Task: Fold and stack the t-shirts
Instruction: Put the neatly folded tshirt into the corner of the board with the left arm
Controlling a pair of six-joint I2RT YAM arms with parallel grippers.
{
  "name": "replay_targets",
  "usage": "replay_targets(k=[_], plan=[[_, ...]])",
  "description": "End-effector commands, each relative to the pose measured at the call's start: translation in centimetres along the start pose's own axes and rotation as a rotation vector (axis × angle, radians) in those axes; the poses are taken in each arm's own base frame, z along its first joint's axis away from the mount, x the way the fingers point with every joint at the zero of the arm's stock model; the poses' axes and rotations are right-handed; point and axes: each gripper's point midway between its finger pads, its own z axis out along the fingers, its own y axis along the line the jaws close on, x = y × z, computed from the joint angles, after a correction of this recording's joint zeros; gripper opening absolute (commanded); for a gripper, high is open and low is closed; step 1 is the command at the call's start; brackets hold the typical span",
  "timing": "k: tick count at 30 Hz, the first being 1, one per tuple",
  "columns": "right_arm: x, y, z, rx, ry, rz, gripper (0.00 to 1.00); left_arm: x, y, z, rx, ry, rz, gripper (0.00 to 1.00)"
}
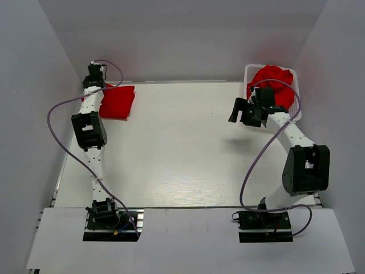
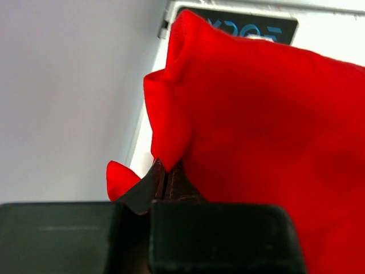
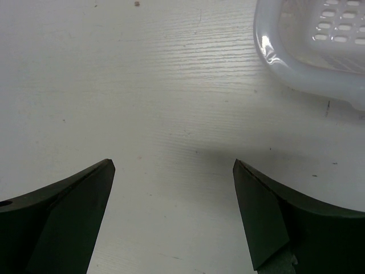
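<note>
A folded red t-shirt [image 1: 118, 103] lies at the table's far left. My left gripper [image 1: 98, 87] sits at that shirt's back left corner. In the left wrist view the t-shirt [image 2: 268, 125] fills the right side, and a raised corner of cloth runs down between the closed tips of my left gripper [image 2: 165, 174]. More red t-shirts [image 1: 275, 80] lie crumpled in the white basket [image 1: 249, 71] at the far right. My right gripper [image 1: 240, 113] hovers just left of the basket, its jaws wide open. The right wrist view shows only bare table between the tips of my right gripper [image 3: 174, 165].
The white lattice basket [image 3: 319, 40] stands close to my right gripper, up and to the right in the right wrist view. Grey walls close in the table's left, back and right sides. A purple cable loops beside each arm.
</note>
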Motion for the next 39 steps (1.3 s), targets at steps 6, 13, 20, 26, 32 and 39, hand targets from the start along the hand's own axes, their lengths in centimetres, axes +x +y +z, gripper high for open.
replay_targets(k=[6, 13, 20, 26, 32, 39], plan=[[-0.7, -0.9, -0.7, 0.036, -0.053, 0.000, 0.90, -3.1, 3.7, 0.0, -0.117, -0.089, -0.086, 0.00], [-1.3, -0.5, -1.0, 0.010, -0.065, -0.010, 0.90, -5.6, 4.1, -2.2, -0.091, -0.153, -0.162, 1.00], [-2.2, 0.1, -2.3, -0.017, -0.108, -0.006, 0.90, -11.7, 3.1, -10.6, 0.126, -0.279, -0.296, 1.00], [-0.8, 1.4, -2.5, -0.090, -0.075, 0.025, 0.90, -10.3, -4.5, -19.2, 0.404, -0.178, -0.332, 1.00], [1.7, 0.4, -2.4, -0.047, -0.103, 0.077, 0.90, 0.0, -14.3, -27.6, 0.516, 0.000, -0.305, 1.00], [5.7, 0.7, -2.2, -0.125, -0.090, 0.080, 0.90, 9.0, -15.9, -36.5, 0.625, -0.007, -0.244, 1.00]])
